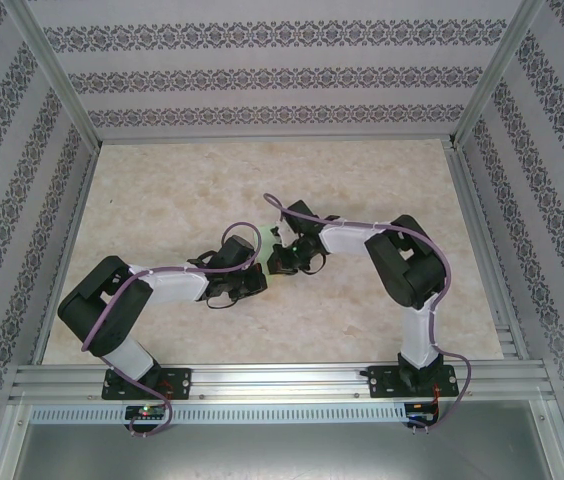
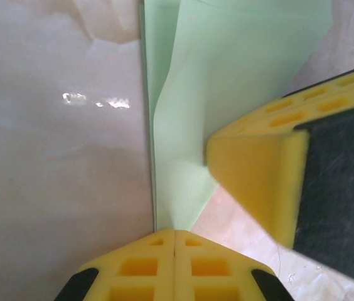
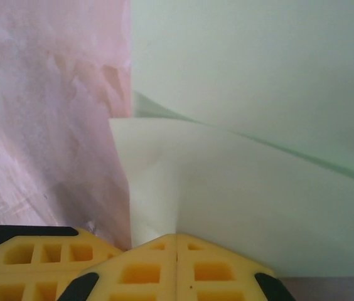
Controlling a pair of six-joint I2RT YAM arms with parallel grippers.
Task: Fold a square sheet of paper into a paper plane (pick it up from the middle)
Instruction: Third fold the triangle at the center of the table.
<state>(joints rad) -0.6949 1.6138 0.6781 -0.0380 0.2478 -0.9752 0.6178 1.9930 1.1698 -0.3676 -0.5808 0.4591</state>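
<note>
The pale-green sheet of paper (image 2: 227,81) is on the table, folded over on itself with a crease running up from the left jaws. My left gripper (image 2: 175,233) is shut on its lower edge, yellow pads pressed together. My right gripper (image 3: 177,237) is shut on another part of the paper (image 3: 240,182), which fans out above its pads. Seen from the left wrist, a right finger (image 2: 258,169) reaches in from the right. In the top view both grippers, left (image 1: 259,272) and right (image 1: 278,262), meet mid-table with a sliver of paper (image 1: 257,243) between them.
The beige marbled tabletop (image 1: 262,180) lies all around the two grippers. Patterned walls and an aluminium frame (image 1: 272,138) enclose it at the back and sides. A left finger (image 3: 32,254) sits at the lower left of the right wrist view.
</note>
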